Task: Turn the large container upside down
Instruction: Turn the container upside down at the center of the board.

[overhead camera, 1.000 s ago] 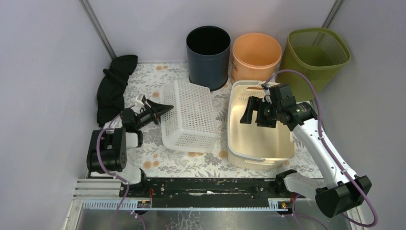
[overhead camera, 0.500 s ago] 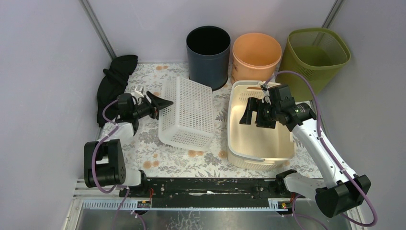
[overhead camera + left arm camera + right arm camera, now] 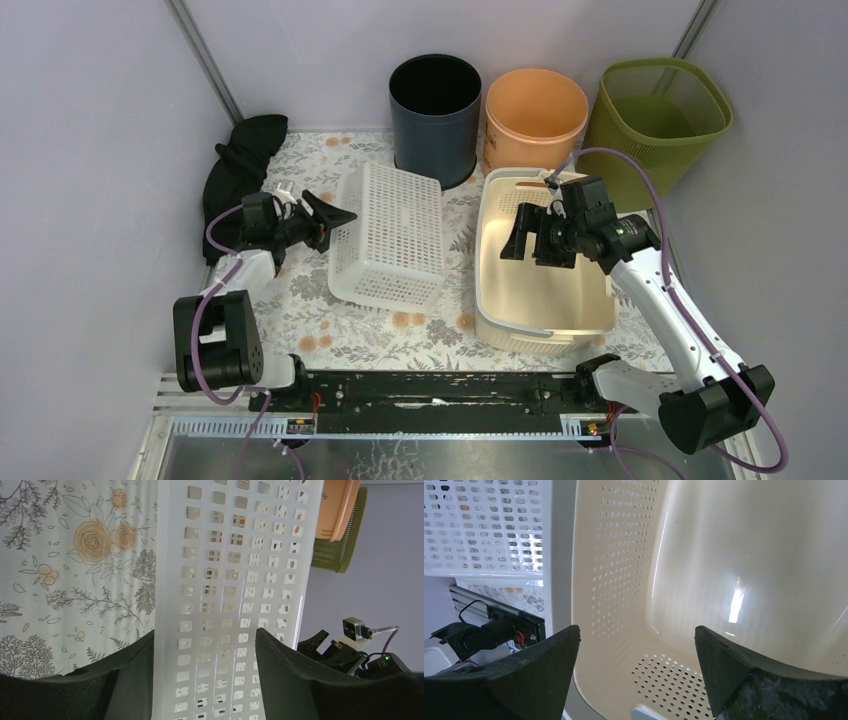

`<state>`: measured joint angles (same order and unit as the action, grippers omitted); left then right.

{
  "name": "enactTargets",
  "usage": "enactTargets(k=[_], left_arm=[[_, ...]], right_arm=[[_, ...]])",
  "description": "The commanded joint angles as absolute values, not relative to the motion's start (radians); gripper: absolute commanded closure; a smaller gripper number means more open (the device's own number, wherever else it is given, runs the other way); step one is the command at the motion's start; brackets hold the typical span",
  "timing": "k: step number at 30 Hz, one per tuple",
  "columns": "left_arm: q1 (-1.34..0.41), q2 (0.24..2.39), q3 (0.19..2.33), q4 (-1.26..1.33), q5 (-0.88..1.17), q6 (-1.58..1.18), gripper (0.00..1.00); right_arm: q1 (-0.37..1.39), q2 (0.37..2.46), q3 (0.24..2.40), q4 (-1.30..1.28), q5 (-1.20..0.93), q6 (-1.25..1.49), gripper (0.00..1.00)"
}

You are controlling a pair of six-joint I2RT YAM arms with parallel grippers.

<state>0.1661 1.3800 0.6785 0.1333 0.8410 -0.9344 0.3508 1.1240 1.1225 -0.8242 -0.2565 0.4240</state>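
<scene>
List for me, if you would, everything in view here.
basket: one, white lattice, mid-table, bottom side up
tub: one, cream, right of the basket, open side up
black bin: one, dark, back of the table, centre
orange bin: one, orange, right of the black bin
green bin: one, green mesh, back right
cloth: one, black, against the left wall
table: one, floral cover, under it all
left gripper: one, black, open at the basket's left edge
right gripper: one, black, open over the tub
</scene>
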Motion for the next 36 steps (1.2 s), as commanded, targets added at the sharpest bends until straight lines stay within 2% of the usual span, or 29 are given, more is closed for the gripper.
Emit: enactTargets(k=[1, 8, 14, 27, 36], left_arm=[[0.181, 1.418, 0.674, -0.086, 0.661, -0.830, 0.32], [0.193, 1.400, 0.714, -0.175, 0.596, -0.779, 0.29], [0.202, 1.370, 0.761, -0.293, 0.460, -0.715, 0.20], [0.206, 1.310, 0.795, -0.383, 0.362, -0.676, 0.20], [0.152, 1.175, 0.864, -0.494, 0.335, -0.629, 0.19]], right_arm=[[0.357, 1.122, 1.124, -0.795, -0.281, 0.422, 0.08], [0.356, 1.123, 1.123, -0.794, -0.285, 0.419, 0.08], [0.356, 1.126, 1.120, -0.786, -0.292, 0.419, 0.08], [0.355, 1.109, 1.096, -0.777, -0.297, 0.420, 0.07], [0.357, 1.111, 1.094, -0.762, -0.310, 0.429, 0.07]])
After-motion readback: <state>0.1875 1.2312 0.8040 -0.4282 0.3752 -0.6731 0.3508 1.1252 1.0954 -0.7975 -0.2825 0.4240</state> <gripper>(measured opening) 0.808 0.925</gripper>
